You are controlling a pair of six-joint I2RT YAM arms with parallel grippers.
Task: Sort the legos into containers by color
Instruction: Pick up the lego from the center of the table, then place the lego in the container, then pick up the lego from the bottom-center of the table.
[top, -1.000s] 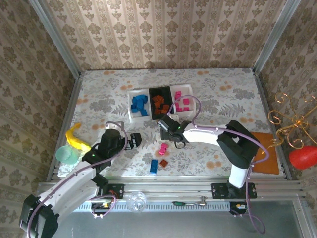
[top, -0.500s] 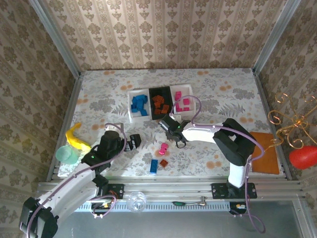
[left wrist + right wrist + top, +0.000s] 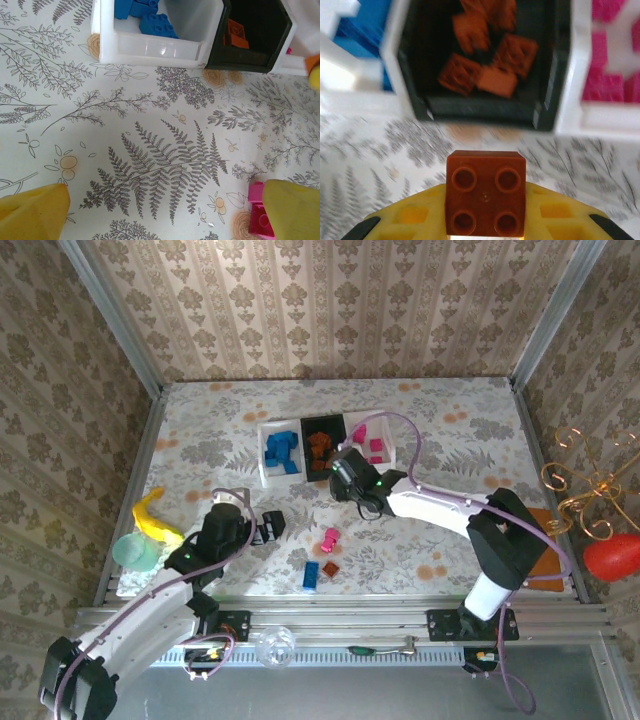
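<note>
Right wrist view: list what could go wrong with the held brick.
1. The orange-brown brick in the right gripper looks short of the near wall of the black tray. Released now, it may land on the table.
2. Sideways drift could drop it among the blue legos or pink legos.

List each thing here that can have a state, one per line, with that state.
left gripper, open, empty.
right gripper, shut on held brick.
left white tray, holds blue bricks.
black tray, holds orange-brown bricks.
right white tray, holds pink bricks.
loose pink brick, unsorted on table.
loose blue brick, unsorted.
loose orange-brown brick, unsorted.
</note>
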